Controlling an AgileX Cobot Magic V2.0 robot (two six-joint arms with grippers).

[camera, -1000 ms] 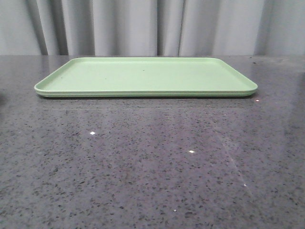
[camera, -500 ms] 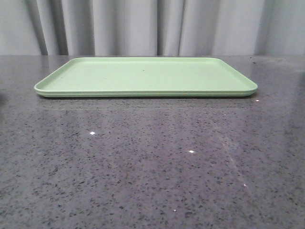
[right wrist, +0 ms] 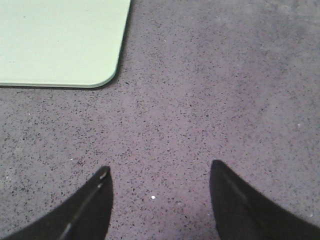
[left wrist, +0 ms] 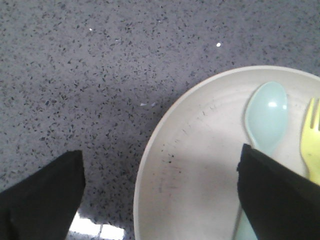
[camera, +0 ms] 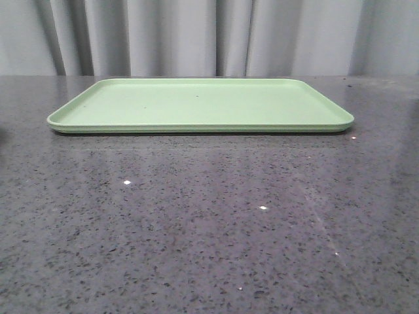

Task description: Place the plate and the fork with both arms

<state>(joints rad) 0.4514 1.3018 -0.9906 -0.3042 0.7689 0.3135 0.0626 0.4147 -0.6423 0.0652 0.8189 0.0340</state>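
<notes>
In the left wrist view the cream plate point(left wrist: 200, 165) lies on the speckled grey table. On it lie a pale blue-green spoon point(left wrist: 267, 115) and the yellow fork point(left wrist: 312, 142), partly behind one finger. My left gripper point(left wrist: 161, 160) is open above the plate's rim, one finger over the plate, the other over the table. My right gripper point(right wrist: 161, 172) is open and empty over bare table, a little way from the green tray's corner point(right wrist: 60, 42). Neither the plate, the fork nor the grippers show in the front view.
The flat light-green tray point(camera: 200, 104) lies at the far middle of the grey speckled table point(camera: 209, 222). A grey curtain hangs behind the table.
</notes>
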